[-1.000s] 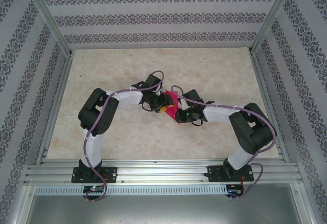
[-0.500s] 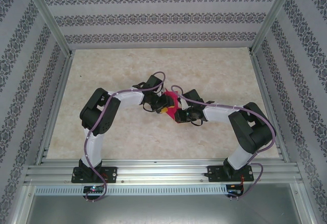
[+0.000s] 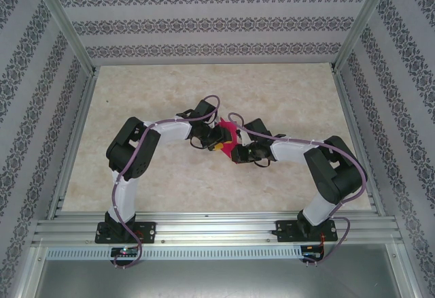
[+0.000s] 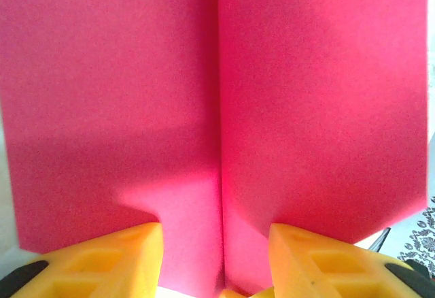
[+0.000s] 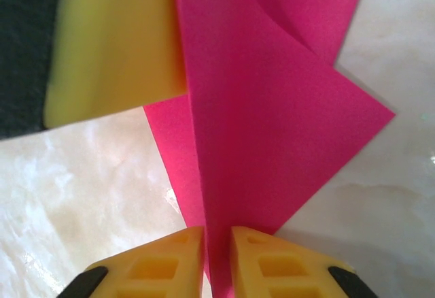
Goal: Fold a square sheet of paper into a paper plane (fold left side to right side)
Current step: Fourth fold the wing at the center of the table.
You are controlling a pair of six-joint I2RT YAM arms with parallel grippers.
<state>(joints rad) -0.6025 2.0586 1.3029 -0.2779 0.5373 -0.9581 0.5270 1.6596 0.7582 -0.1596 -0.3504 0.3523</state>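
Hardly anything moved vs. 1 s ago: both arms sit approx. where they were, the left wrist nudged a touch toward centre, and the pink patch between them looks about the same. The table [image 3: 170, 94] is bare marble-pattern apart from the work at its middle. The left arm [image 3: 136, 150] and right arm [image 3: 326, 169] bend inward and meet there, w/ the paper [image 3: 229, 138] held up off the table between the tools. The left tool [image 3: 216, 143] comes at it from the left and the right tool [image 3: 239, 154] from the right and slightly nearer the bases. In the left wrist view the paper [image 4: 217, 107] stands as two panels meeting at a crease that runs straight away from the cam. The left tool [image 4: 216, 243] is spread, one yellow finger [image 4: 109, 257] each side of that crease, prob. straddling, not squeezing. In the right wrist view the right tool [image 5: 217, 243] is slightly open around the paper's [image 5: 272, 121] near edge, the sheet rising thin-on from between its fingers. A left-tool pad [image 5: 112, 46] sits just beside the sheet's left face. Key relation: the crease axis lies along the left tool's approach line, centred in its gap, w/ the right tool loosely around the near edge. The left arm is free too, and the left-to-right fold likely hinges on it closing or sweeping that left panel over. Risk, imo: the sheet slips in the loose right tool and the crease skews.
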